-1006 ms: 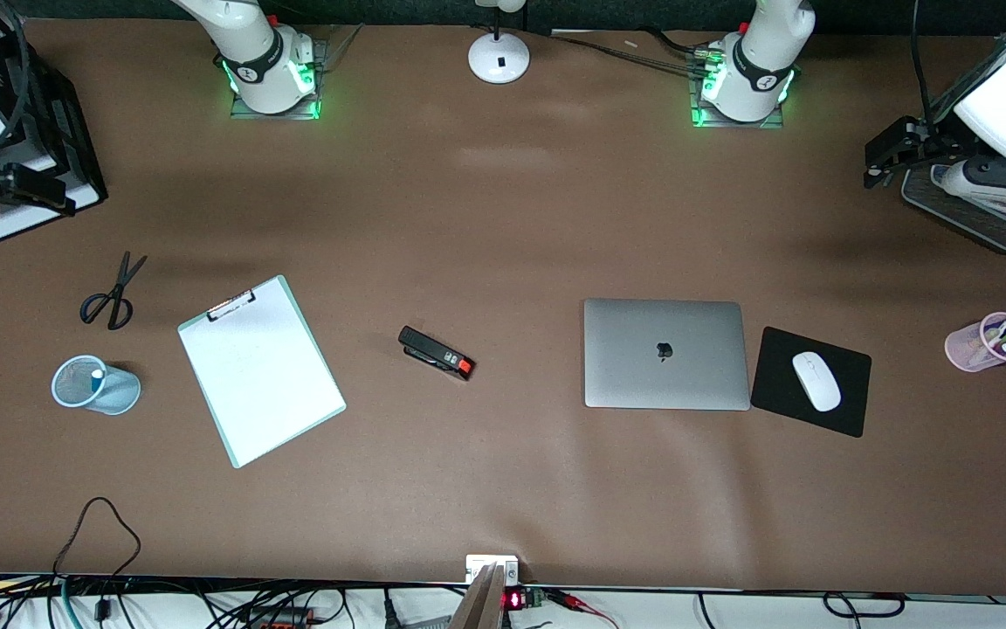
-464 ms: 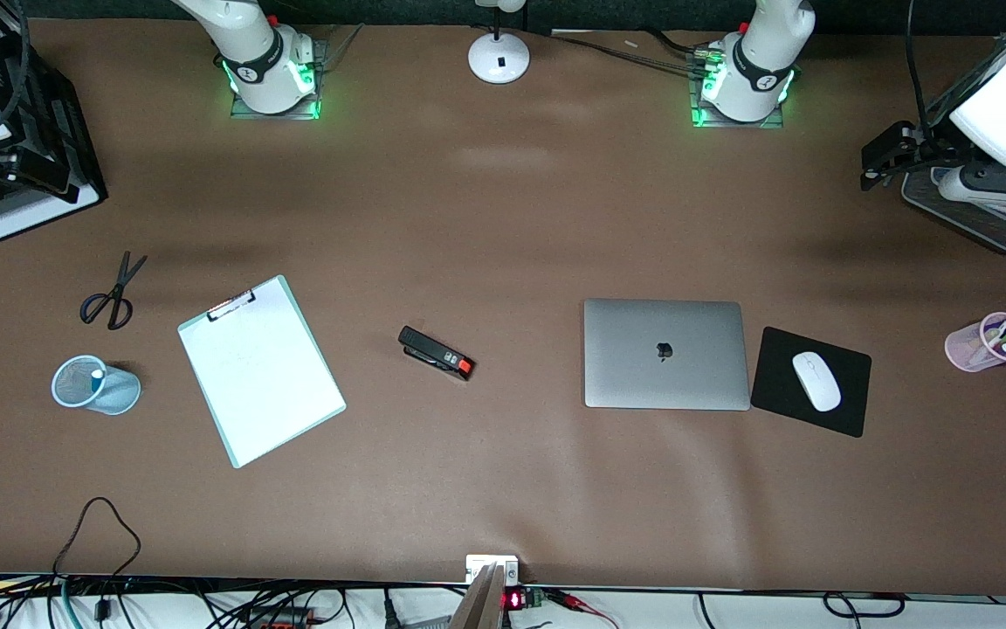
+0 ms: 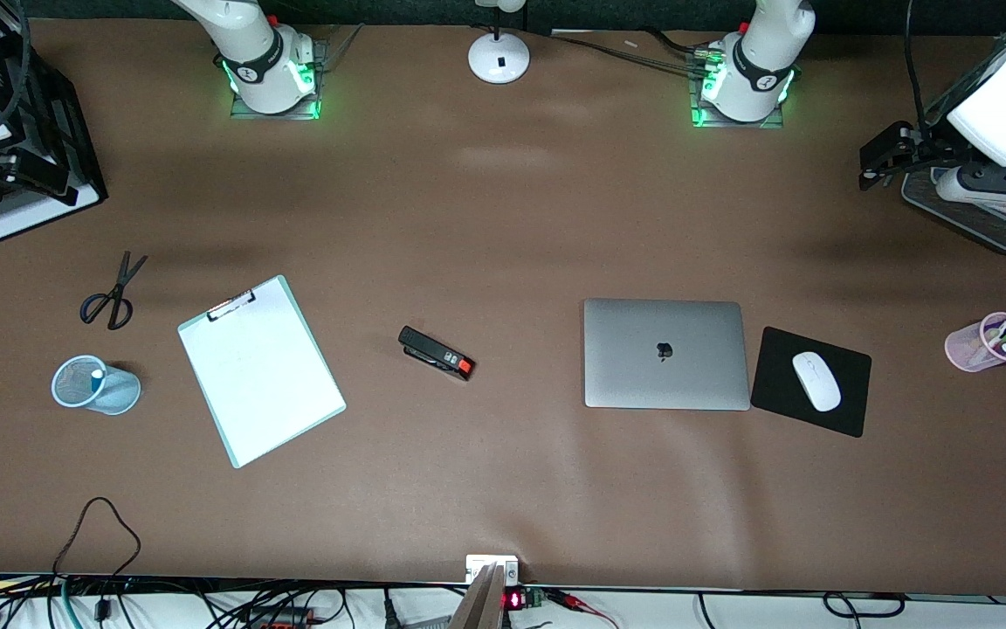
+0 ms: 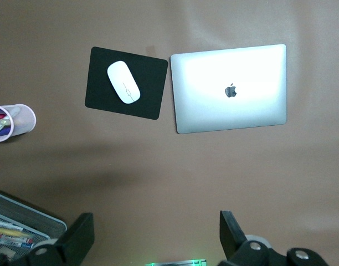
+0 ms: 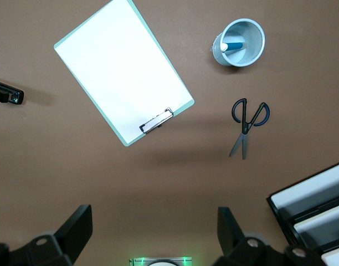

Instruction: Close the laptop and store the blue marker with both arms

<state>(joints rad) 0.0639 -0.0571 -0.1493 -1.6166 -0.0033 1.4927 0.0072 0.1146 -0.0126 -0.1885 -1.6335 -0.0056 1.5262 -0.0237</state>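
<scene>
Laptop shut flat on the table, lid up with the dark apple logo showing, toward the left arm's end; also seen in the left wrist view. Just beside it, still closer to that end, a black mouse pad bearing a white mouse.

Blue marker standing inside the pale blue mesh cup toward the right arm's end of the table, white end up; its white tip visible at the cup's mouth from the front.

Left gripper raised at the left arm's end of the table, beside a wire mesh tray; fingers spread wide apart, nothing between them. Right gripper raised at the right arm's end, by a black stacked paper tray; fingers likewise spread wide, holding nothing.

Elsewhere on the table: green-edged clipboard with a white sheet, black scissors between the paper tray and the mesh cup, black stapler with a red end between clipboard and laptop, and a pink cup of pens at the left arm's end, nearer the front camera than the mesh tray.
</scene>
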